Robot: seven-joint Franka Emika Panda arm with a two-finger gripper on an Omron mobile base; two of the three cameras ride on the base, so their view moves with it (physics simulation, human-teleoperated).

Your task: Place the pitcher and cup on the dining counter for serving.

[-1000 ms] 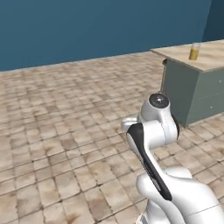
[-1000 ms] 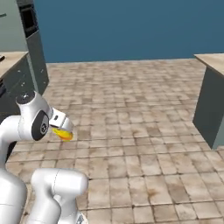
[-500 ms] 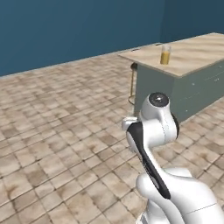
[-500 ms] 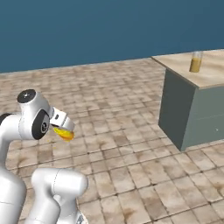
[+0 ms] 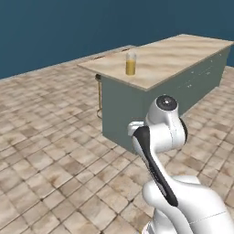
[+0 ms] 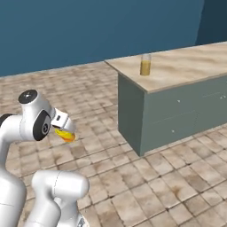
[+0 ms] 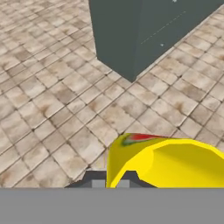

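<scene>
One desk, beige marble top over grey-green drawers, standing on tiled floor. One pitcher upright on the desk near its end corner, orange-yellow liquid in the lower part. One cup, yellow with a red mark at the rim, clamped in the pincer, jaws closed tight on it, carried high over the floor, well apart from the desk. Versus half a second ago: whole view shifted, so the base moved; desk and pitcher now nearer and more central. Cup grip unchanged.
</scene>
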